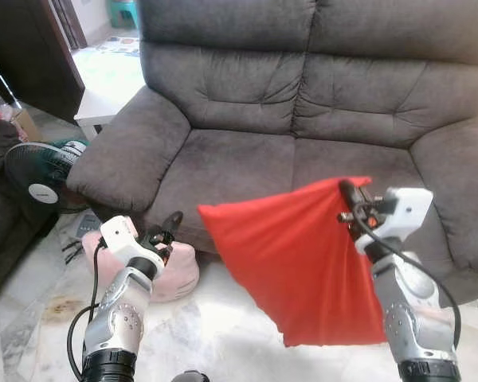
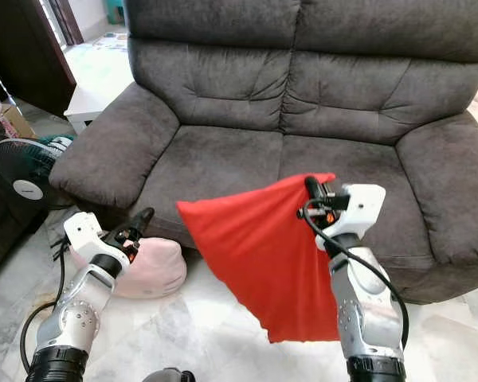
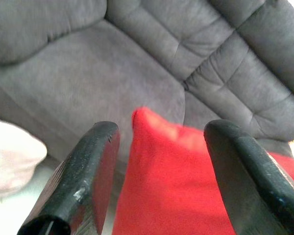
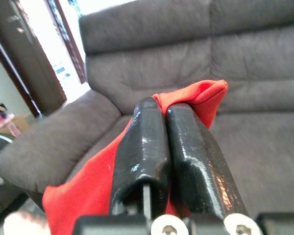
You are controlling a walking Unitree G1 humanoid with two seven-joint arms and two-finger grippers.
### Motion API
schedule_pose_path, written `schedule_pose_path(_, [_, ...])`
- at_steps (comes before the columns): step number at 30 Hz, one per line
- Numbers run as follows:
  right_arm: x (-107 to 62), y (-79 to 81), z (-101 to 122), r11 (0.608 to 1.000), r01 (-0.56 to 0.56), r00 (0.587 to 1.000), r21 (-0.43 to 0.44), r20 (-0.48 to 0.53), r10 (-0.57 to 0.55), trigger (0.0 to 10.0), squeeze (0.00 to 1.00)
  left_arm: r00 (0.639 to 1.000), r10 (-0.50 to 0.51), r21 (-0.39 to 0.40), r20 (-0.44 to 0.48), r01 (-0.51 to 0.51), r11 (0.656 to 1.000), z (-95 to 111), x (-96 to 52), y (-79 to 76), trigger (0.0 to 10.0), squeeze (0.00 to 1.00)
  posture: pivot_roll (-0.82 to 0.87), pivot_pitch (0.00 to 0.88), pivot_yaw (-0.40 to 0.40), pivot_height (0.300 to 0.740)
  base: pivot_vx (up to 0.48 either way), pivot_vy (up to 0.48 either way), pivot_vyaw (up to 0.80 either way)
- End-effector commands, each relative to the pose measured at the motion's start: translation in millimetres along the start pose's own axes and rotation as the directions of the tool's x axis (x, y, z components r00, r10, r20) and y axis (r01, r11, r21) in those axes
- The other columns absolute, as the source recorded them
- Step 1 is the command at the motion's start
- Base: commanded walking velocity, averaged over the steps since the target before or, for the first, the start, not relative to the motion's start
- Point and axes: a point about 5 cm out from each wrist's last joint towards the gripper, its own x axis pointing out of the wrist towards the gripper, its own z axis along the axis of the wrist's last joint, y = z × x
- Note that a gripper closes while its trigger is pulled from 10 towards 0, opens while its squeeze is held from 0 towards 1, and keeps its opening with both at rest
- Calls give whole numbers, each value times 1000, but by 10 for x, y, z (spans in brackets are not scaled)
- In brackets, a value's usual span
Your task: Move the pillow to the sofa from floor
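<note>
- While the right gripper (image 1: 349, 193) is clenching its jaws on one upper corner of the red pillow (image 1: 295, 267), the pillow is hanging slack in the air in front of the grey sofa (image 1: 303, 103), off the floor and not resting on the seat.
- In the right wrist view the two black fingers (image 4: 147, 152) are pressing together with red fabric bunching out between and above them, against the sofa's backrest behind.
- The pillow's free upper corner is pointing toward the sofa's left armrest (image 1: 127, 151), and its lower edge is dangling over the marble floor (image 1: 215, 334) just in front of the sofa's base.
- The left gripper (image 1: 167, 227) is hovering low in front of the sofa's left armrest, its jaws standing released and grasping nothing; in the left wrist view its fingers (image 3: 83, 181) are spread apart with the pillow's red corner showing between them and the sofa's seat cushion beyond.
- A pale pink cushion-like object (image 1: 179, 270) is lying on the floor at the foot of the sofa's left armrest, just beneath the left gripper.
- A black standing fan (image 1: 40, 175) is sitting on the floor just beyond the sofa's left armrest, on the side away from the seat.
- A white low cabinet (image 1: 99, 107) is standing behind that same armrest, beside a dark wooden door (image 1: 32, 56).
</note>
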Motion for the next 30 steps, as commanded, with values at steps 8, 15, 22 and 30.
schedule_pose_path(8, [77,153,472,990,-128,977,-55,167,136,10000,0,974,-120,258,-194,168,952,-142,-98,101,10000,0,67,42,-29,740,0,0,0])
schedule_pose_path(15, [50,125,460,983,-165,975,-84,133,175,10000,0,941,-92,446,-326,239,863,-62,-315,408,10000,0,71,42,-29,740,0,0,0])
schedule_pose_path(22, [-17,19,358,960,-224,972,-166,28,231,10000,0,954,-18,634,-298,212,744,354,-398,650,10000,0,86,41,-36,740,0,0,0])
schedule_pose_path(30, [-99,-10,302,927,-328,944,-182,-40,327,10000,0,999,-47,448,-13,48,893,628,-226,489,10000,0,81,40,-36,740,0,0,0])
